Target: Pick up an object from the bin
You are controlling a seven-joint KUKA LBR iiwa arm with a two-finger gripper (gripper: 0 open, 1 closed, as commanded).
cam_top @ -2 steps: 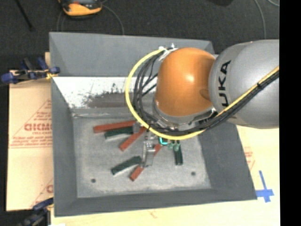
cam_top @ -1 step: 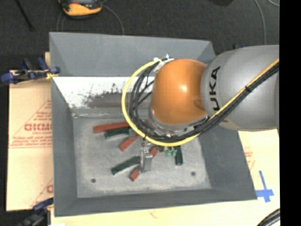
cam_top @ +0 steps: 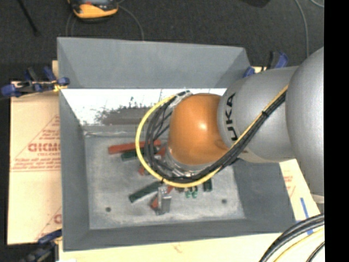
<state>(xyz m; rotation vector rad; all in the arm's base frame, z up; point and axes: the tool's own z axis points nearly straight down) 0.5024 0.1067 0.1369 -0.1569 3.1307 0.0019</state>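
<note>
While my gripper (cam_top: 162, 200) sits low beside a dark green stick (cam_top: 143, 191) mid-floor in the bin (cam_top: 73, 201), I cannot tell whether it is wide or closed, and I judge nothing lifted, pick outstanding

Bin (cam_top: 73, 162) – grey metal, floor pale with dark speckle; back wall washed white, black flecks. Arm (cam_top: 272, 119) silver-grey, black lettering. Wrist cover (cam_top: 193, 130) glossy orange. Cables – 1 yellow (cam_top: 138, 138), rest black. Loose things: red stick (cam_top: 121, 148), dark green bar (cam_top: 130, 155), dark green strip (cam_top: 143, 192), red-and-grey piece (cam_top: 161, 202), small green bits (cam_top: 191, 193). Ground (cam_top: 174, 15) outside bin near-black; 2 devices (cam_top: 91, 1) there orange and black.
</note>
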